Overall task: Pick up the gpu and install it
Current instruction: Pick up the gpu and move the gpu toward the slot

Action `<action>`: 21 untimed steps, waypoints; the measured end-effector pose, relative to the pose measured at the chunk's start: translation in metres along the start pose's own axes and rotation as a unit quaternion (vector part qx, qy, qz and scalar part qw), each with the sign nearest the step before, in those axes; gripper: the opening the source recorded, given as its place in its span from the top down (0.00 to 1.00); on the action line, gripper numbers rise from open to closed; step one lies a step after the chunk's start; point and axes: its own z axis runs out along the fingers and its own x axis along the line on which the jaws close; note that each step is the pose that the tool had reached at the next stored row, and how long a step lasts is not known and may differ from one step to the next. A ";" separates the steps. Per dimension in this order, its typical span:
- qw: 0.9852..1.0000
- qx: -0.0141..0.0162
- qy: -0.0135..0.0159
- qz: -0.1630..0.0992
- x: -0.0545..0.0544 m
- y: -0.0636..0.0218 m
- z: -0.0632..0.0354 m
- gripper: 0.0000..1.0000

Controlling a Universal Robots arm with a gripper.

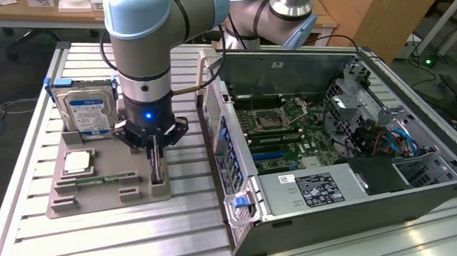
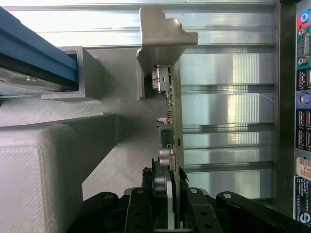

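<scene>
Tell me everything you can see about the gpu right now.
The gpu is a thin dark circuit card standing on its long edge in a slot of the grey holder, beside the open computer case. Edge-on in the wrist view, small components and a silvery connector stick out from one face, with a grey metal-looking bracket at one end. The gripper sits over its upper edge.

The dark flat gpu card [image 1: 156, 166] [image 2: 175, 121] stands edgewise in the grey plastic tray [image 1: 101, 200]. The open metal computer case [image 1: 317, 231] sits on the exterior view's right.
</scene>
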 end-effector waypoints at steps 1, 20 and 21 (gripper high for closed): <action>1.000 0.000 0.000 0.000 0.000 0.0000 0.0000 0.71; 1.000 -0.001 0.000 0.000 0.000 0.0002 -0.0094 0.71; 1.000 -0.002 0.000 0.000 0.000 0.0003 -0.0119 0.71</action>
